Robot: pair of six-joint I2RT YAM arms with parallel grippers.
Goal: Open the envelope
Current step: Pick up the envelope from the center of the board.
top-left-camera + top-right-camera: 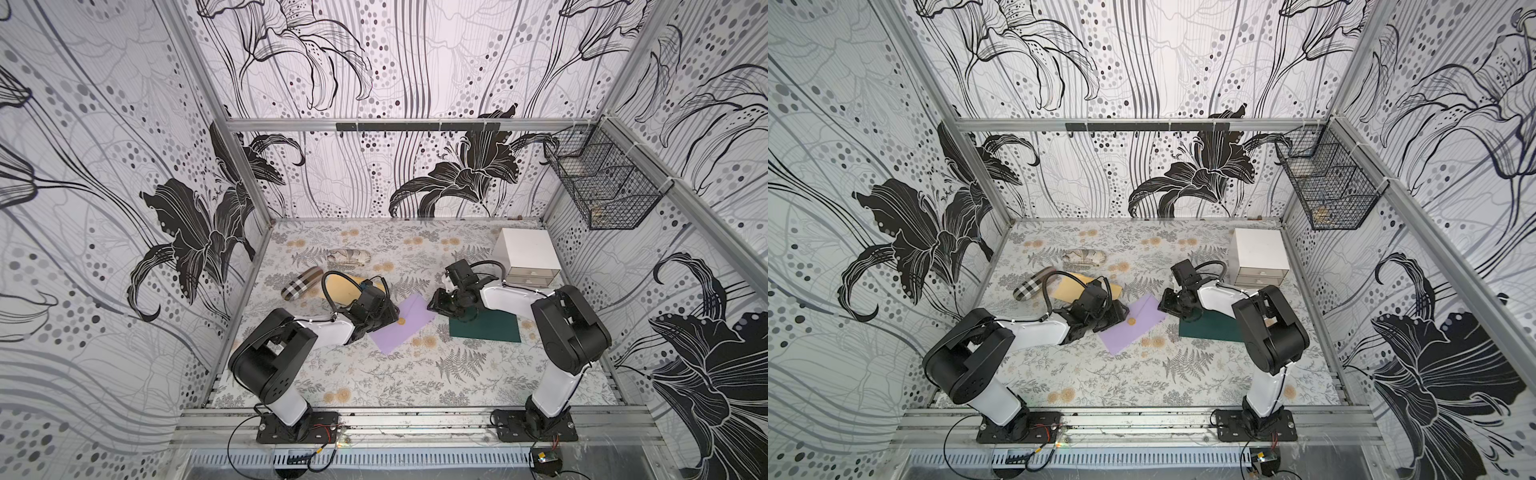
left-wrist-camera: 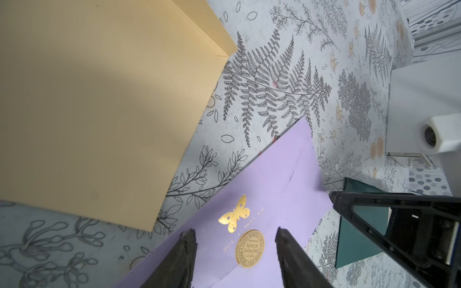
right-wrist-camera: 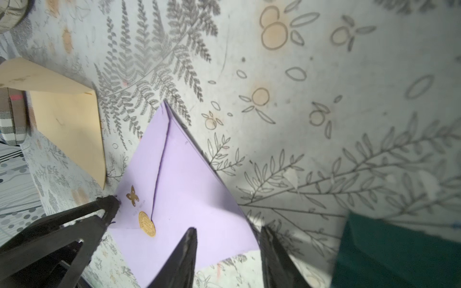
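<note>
Left gripper (image 2: 235,230) stands released, its two dark fingers parted on either side of the round gold seal (image 2: 249,249) on the lilac envelope (image 2: 274,179), clasping nothing. Its wrist view cuts off the fingers' roots and the envelope's near end, and whether the tips press the paper cannot be told. Right gripper (image 3: 229,229) is likewise spread, with only one flat corner of the envelope beneath the gap, and contact there is unclear. The envelope lies flat near the middle of the table (image 1: 374,374), between the two grippers, with the seal on the flap's point. In both top views the left wrist hides one end of it and the seal is a mere gold dot. The left wrist view alone makes the seal's words "Special Selected" legible, and it shows a foil butterfly (image 2: 234,217). The right wrist view shows the flap's slanting crease running to the seal, and one left fingertip (image 3: 112,207) at the paper beside the butterfly. Only the top views show the wire basket (image 1: 602,183) and the whole plaid case (image 1: 301,282). A matte tan envelope (image 2: 99,99) is cut off in both wrist views. The dark green sheet (image 1: 486,328), a flat rectangle, lies partly under the right arm. Fern and blossom prints cover the tabletop.
</note>
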